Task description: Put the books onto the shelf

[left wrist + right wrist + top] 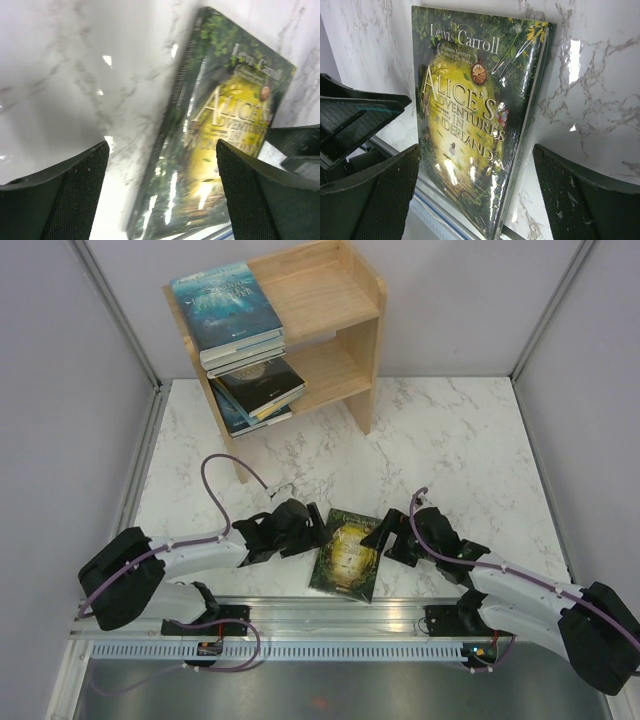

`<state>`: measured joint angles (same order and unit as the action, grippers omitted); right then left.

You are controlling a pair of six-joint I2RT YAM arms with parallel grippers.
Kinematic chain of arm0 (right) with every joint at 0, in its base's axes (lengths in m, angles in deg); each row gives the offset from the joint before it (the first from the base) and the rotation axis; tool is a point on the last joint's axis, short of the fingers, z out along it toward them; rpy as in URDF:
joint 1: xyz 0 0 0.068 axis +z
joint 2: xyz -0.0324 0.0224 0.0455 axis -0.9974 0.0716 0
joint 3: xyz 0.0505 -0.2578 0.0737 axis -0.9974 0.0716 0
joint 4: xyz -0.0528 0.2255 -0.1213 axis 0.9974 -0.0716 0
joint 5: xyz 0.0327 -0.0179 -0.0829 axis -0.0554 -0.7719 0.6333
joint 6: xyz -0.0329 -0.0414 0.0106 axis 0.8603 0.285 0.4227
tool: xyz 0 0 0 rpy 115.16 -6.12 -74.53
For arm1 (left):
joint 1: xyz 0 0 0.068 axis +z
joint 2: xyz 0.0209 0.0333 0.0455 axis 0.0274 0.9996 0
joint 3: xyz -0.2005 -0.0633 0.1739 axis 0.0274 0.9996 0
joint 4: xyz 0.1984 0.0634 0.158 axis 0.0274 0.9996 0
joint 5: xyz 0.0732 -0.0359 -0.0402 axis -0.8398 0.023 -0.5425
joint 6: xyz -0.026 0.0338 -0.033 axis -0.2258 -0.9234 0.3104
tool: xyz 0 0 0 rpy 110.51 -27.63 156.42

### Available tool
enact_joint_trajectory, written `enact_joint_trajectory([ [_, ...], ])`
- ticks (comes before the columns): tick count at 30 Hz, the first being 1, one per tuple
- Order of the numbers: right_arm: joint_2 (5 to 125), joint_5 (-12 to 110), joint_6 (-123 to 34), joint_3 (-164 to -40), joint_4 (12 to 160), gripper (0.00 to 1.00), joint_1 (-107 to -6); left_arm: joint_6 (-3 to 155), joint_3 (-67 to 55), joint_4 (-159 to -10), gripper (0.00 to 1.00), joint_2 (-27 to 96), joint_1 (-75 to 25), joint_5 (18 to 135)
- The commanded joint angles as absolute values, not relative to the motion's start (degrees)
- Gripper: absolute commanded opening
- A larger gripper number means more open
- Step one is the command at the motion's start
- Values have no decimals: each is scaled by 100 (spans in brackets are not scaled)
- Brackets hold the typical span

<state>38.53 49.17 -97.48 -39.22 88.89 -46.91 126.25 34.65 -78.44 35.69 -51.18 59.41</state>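
Observation:
A green-gold book [347, 550], "Alice's Adventures in Wonderland", lies flat on the marble table with its near end over the metal rail. My left gripper [308, 530] stands open just left of it, and in the left wrist view the book [220, 125] lies partly between the open fingers of that gripper [161, 150]. My right gripper [388, 535] is open at the book's right edge. The right wrist view has the cover [470, 110] across the gap of the right gripper [476, 152]. Neither holds it. The wooden shelf [365, 360] stands at the back with books [228, 315] stacked on its top tier and more books [258, 390] on the lower tier.
Grey walls close in the table on the left, back and right. A metal rail [300, 615] runs along the near edge by the arm bases. The opposite left gripper [355, 120] shows at the left of the right wrist view.

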Motion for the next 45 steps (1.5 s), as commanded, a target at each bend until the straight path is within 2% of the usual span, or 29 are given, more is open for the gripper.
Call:
enact_joint_trajectory([
  [1,4074,4784,-9410,-3806,7828,97,-4801,12332,3810,-6682,91,3222,-5020,5223],
  [7,3960,4828,-9234,-3789,7502,97,-5074,11876,3942,-6469,92,2789,-4467,5214],
  [10,4056,4793,-9278,-3719,7659,97,-5082,11384,4082,-7179,92,3069,-4361,5748],
  [11,4117,4732,-9365,-3658,7765,98,-5082,11226,4135,-8051,92,3419,-4369,6455],
  [14,4442,4442,-9541,-3508,8414,95,-5074,11355,3978,-9138,93,4324,-4991,7469],
  [18,4777,4301,-9892,-3350,9101,93,-4898,12014,3827,-11436,94,5844,-5722,8289],
  [21,4681,4301,-9963,-3244,9085,93,-4810,12340,3889,-12126,93,6225,-5785,8457],
  [27,4049,4564,-9919,-3147,8513,93,-4810,12297,4152,-11884,92,5857,-5749,8211],
  [30,3951,4652,-9954,-3112,8434,82,-4810,12244,4205,-11638,92,5594,-5714,8115],
  [31,3916,4679,-9972,-3121,8399,59,-4810,12244,4232,-11515,92,5471,-5706,8054],
  [33,3794,4740,-9981,-3156,8232,34,-4810,12244,4284,-11383,92,5330,-5662,8000],
  [34,3723,4775,-9981,-3208,8162,11,-4810,12244,4302,-11191,91,5164,-5644,7904],
  [35,3644,4845,-9981,-3244,7961,2,-4801,12244,4328,-11102,91,5041,-5627,7851],
  [40,2801,4873,-9928,-3594,7467,0,-4810,12148,4592,-10654,92,4145,-5389,7666],
  [45,2142,4399,-10050,-4069,7686,0,-4819,12077,4969,-10486,93,2855,-4986,7727],
])
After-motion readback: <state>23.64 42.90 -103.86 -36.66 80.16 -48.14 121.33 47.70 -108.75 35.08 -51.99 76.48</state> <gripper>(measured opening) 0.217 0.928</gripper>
